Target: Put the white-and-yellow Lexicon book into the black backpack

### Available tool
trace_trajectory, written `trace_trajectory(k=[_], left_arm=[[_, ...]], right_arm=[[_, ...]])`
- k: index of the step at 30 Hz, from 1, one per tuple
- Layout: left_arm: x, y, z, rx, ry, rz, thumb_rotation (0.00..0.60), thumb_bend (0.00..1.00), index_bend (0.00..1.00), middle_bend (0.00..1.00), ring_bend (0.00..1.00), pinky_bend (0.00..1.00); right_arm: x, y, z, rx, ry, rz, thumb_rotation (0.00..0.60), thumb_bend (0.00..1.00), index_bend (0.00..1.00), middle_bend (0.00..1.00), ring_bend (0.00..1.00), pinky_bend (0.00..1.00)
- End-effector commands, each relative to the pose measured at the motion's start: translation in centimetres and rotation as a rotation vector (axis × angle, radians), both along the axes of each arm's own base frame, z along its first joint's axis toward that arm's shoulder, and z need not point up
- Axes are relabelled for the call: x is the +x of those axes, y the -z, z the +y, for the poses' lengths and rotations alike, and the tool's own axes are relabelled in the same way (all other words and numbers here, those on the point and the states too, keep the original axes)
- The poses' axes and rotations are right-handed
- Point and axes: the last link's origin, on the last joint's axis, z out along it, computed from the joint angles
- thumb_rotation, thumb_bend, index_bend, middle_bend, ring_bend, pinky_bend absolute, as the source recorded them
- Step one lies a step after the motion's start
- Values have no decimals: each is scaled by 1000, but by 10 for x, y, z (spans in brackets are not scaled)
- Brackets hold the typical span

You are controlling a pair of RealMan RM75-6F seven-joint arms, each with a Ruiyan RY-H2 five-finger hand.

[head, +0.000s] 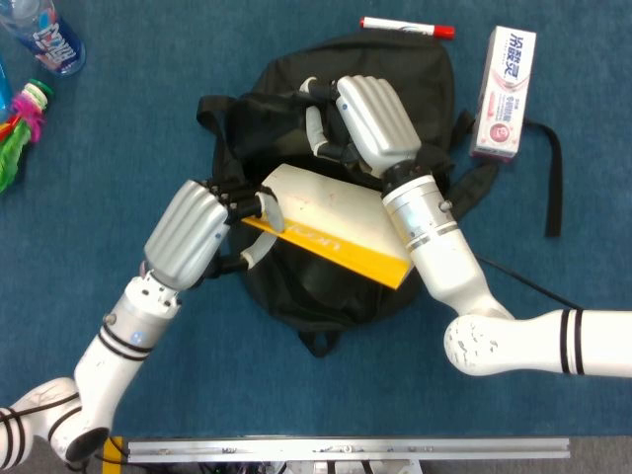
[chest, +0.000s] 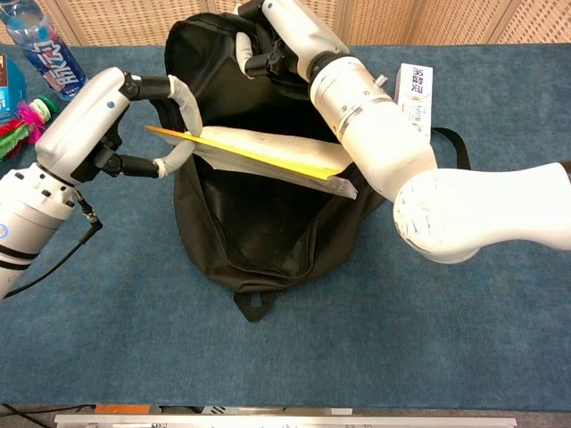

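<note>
The left hand [head: 197, 232] is gripping the white-and-yellow Lexicon book [head: 331, 232] by its near-left edge, fingers curled over the white cover and the thumb tucked underneath, as the chest view shows [chest: 107, 116]. The book is lying roughly flat, tilted slightly down toward the right, and it is hovering across the open mouth of the black backpack [head: 296, 286] rather than resting inside it (its yellow spine is facing the robot, with the lettering partly readable). In the chest view the book [chest: 268, 156] is spanning the opening, its far corner sitting right against the right forearm.

The right hand [head: 370, 123] is reaching over the back of the backpack and is clutching the upper rim of the fabric, holding the bag's mouth up and open; in the chest view this hand [chest: 277, 36] is pinching the black cloth at the top while the bag [chest: 259, 232] is gaping toward the camera, its dark interior visible beneath the book.

On the blue worktop [head: 148, 375] beyond the bag, a red-capped marker [head: 407, 27] is lying near the far edge, and a toothpaste box [head: 504, 92] is lying just right of the backpack. A water bottle [head: 44, 35] is sitting at the far left corner, with a bright green and pink toy [head: 22, 123] just nearer than it.
</note>
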Motion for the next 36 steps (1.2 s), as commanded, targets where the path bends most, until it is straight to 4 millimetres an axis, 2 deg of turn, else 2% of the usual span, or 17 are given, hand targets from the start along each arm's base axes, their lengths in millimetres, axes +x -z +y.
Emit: trace_trajectory(k=[1, 6, 10, 23, 36], left_arm=[[2, 10, 8, -27, -30, -9, 600, 405, 656, 583, 537, 549], [-3, 21, 19, -23, -61, 4, 600, 405, 656, 583, 537, 549], [-10, 23, 29, 15, -89, 0, 600, 405, 656, 583, 537, 549], [-34, 13, 41, 134, -174, 8, 600, 406, 656, 582, 536, 549], [-25, 48, 35, 175, -154, 97, 600, 405, 656, 582, 537, 552]], right_arm=[[1, 0, 2, 7, -5, -6, 600, 626, 696, 634, 608, 777], [-1, -4, 6, 10, -18, -6, 600, 626, 696, 634, 608, 777], [-2, -10, 11, 18, -26, -17, 600, 626, 696, 633, 608, 777], [-9, -17, 15, 29, -25, -29, 600, 626, 695, 631, 613, 777], [3, -19, 16, 55, -12, -104, 600, 626, 695, 630, 616, 781]])
